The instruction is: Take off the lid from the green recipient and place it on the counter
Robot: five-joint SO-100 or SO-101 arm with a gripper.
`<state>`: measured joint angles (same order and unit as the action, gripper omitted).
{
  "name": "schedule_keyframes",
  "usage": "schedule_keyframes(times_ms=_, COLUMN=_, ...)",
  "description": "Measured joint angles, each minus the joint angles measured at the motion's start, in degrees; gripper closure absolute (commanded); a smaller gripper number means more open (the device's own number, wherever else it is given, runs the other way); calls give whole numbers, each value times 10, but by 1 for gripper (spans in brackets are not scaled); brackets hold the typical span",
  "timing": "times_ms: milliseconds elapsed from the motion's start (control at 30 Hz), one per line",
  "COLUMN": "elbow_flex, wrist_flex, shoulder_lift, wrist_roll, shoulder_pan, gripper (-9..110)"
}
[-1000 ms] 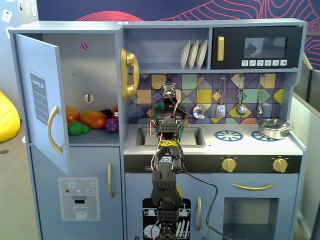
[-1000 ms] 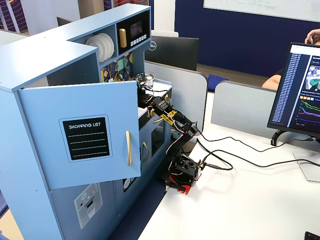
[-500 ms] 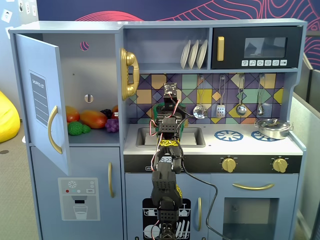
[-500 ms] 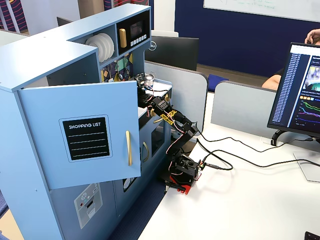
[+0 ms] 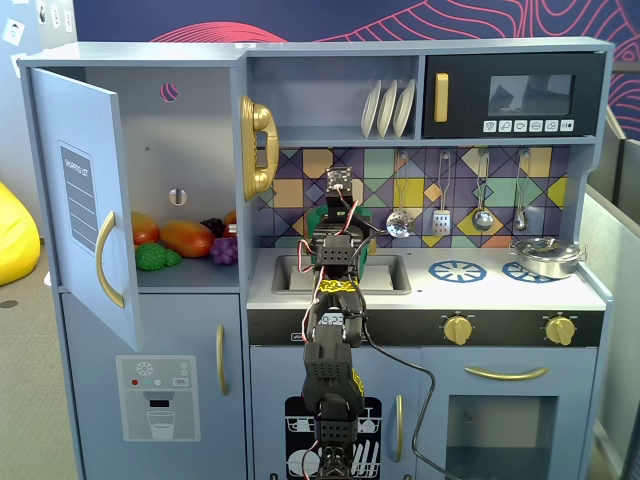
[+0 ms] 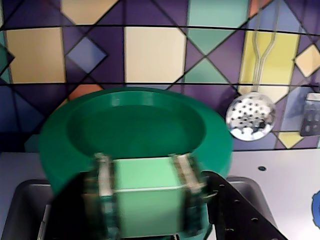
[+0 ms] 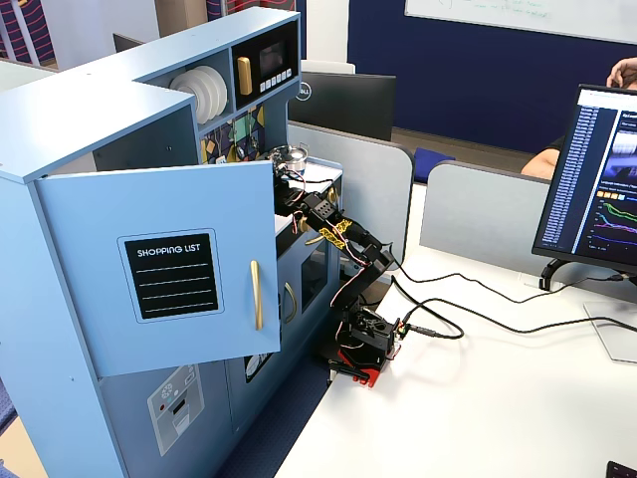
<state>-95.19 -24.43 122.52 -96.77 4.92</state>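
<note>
Gripping lid (image 6: 135, 130) by raised pale handle (image 6: 145, 192), jaws clamped either side, lower centre of wrist view. Light, stiff, smooth plastic; likely slippery, so hold handle squarely.

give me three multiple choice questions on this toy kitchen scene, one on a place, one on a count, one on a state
1. Where does the silver pan stand in a fixed view?
A. in the sink
B. on the right-hand burner ring
C. in the open cupboard

2. How many white plates stand on the shelf beside the microwave?
A. one
B. three
C. five

3. What is the gripper doing in the wrist view?
A. its fingers are closed on the light-green handle of the lid
B. hanging open over the burners
C. holding the slotted spoon

Answers:
1. B, the pan sits on the blue ring at the counter's right end.
2. B, three plate edges show side by side.
3. A, one finger presses each side of the handle.
</note>
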Motion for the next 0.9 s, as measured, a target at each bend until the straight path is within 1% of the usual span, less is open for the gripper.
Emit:
schedule_keyframes(times_ms=33, elbow_flex=0, wrist_flex=0, shoulder_lift=0, wrist_roll=-2, shoulder_pan=0, gripper=101)
schedule_keyframes(times_ms=300, elbow_flex=1, wrist_flex=0, shoulder_lift=0, wrist_roll=-7, shoulder_pan=0, gripper=101)
schedule_keyframes(times_ms=633, elbow_flex=80, wrist_flex=0, shoulder_lift=-18, wrist_roll=-12, shoulder_pan=12, gripper=101)
schedule_keyframes(times_ms=767, elbow_flex=80, wrist_flex=33, shoulder_lift=-18, wrist_roll=-14, shoulder_pan=62, gripper=101)
schedule_keyframes(times_ms=900, elbow_flex=56, wrist_flex=78, shoulder_lift=-17, wrist_roll=-18, shoulder_pan=134, gripper=101)
